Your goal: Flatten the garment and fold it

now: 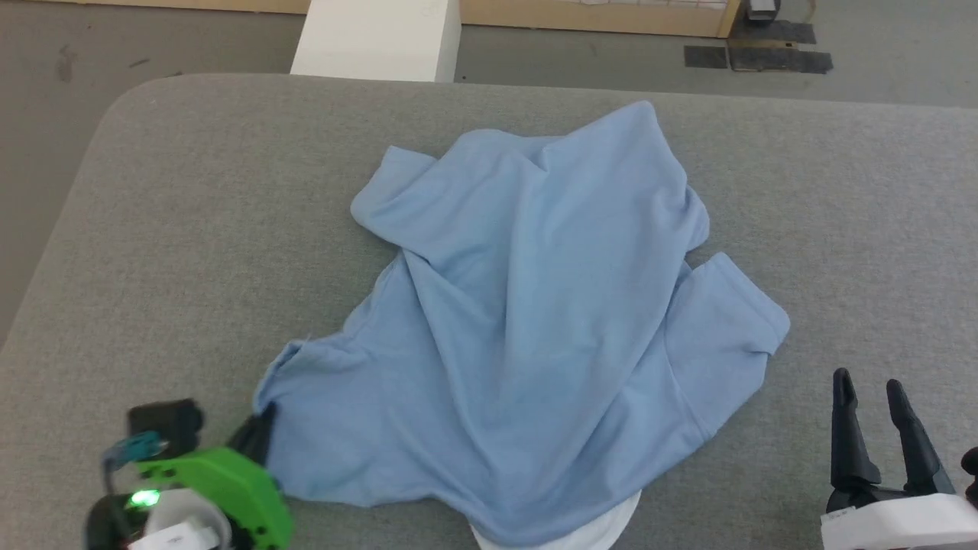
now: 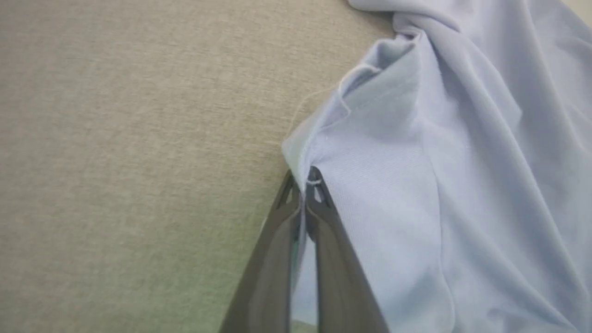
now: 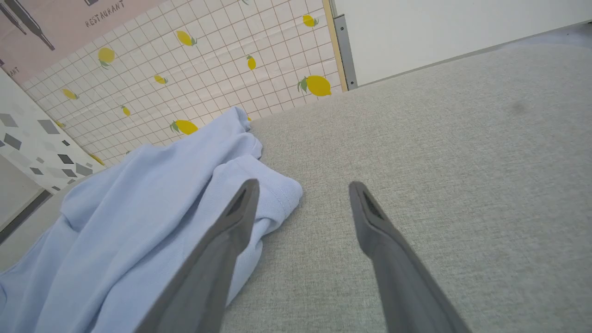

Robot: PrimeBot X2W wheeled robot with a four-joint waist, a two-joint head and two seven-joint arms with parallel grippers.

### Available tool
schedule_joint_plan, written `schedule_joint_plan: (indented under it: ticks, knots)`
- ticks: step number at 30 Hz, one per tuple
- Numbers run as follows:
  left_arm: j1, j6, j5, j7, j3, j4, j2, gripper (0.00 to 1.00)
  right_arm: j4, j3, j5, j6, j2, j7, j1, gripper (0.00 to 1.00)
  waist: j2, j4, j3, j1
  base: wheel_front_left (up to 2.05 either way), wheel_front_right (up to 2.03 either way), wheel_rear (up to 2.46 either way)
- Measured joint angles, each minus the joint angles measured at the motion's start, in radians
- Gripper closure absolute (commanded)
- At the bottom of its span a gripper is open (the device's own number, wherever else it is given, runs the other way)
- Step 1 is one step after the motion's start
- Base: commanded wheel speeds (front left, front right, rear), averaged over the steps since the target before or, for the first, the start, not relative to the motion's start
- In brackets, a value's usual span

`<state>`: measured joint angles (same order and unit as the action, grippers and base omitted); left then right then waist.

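Two hands frame the head view. The left hand (image 1: pixel 256 439), lower left, has its dark fingers at the lower-left corner of the garment (image 1: pixel 527 321). The right hand (image 1: pixel 867 380), lower right, stands with fingers spread, clear of the cloth. The light blue garment lies rumpled in the middle of the grey surface (image 1: pixel 191 229). Its length runs from a peak in the upper middle down to the bottom edge, where a white panel (image 1: pixel 558 535) peeks out. One sleeve juts to the lower left and another to the right.

The left wrist view settles the grip. The left hand (image 2: pixel 303 178) has its fingers pressed together, pinching a stitched edge of the garment (image 2: pixel 439 185), which fills the right half.

In the right wrist view, the right hand (image 3: pixel 303 184) gapes over bare surface (image 3: pixel 439 138), with a sleeve of the garment (image 3: pixel 138 208) at the left finger. Beyond is a tiled wall with lemons (image 3: pixel 319 85), and the word "RESTAURANT" (image 3: pixel 105 13) shows at upper left.
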<state>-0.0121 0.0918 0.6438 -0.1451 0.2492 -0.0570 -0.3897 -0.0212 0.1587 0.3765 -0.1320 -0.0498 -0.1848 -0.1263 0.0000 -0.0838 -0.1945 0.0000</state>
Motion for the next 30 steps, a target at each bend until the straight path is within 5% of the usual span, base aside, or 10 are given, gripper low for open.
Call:
schedule_joint_plan:
  ticks: [6,14,19,25,30]
  knots:
    - [0.11,0.068,0.0,0.028,-0.086,0.069,-0.056,1.0,0.011,0.008,-0.006,0.0,0.0,0.011,-0.002,0.0,0.0,-0.026,-0.001,0.0,0.0,0.0,0.0]
    - [0.138,0.084,0.006,0.067,-0.07,0.157,-0.022,1.0,0.05,-0.012,-0.029,0.0,0.0,0.124,0.049,0.0,0.0,-0.057,-0.009,0.0,0.0,0.0,0.0]
    - [0.123,0.076,0.0,0.067,-0.044,0.197,-0.014,1.0,0.118,-0.033,-0.098,0.0,-0.024,0.376,0.203,0.0,0.0,-0.05,-0.029,0.0,0.0,0.0,0.0]
    - [0.079,0.067,-0.002,0.067,-0.016,0.228,-0.001,1.0,0.1,-0.089,-0.091,0.0,-0.184,0.776,0.359,0.0,0.0,-0.047,-0.066,0.0,0.0,0.0,0.0]
    - [0.048,0.057,-0.004,0.066,0.005,0.227,0.013,1.0,0.067,-0.15,-0.02,0.0,-0.25,1.006,0.414,0.0,0.0,-0.062,-0.097,0.0,0.0,0.0,0.0]
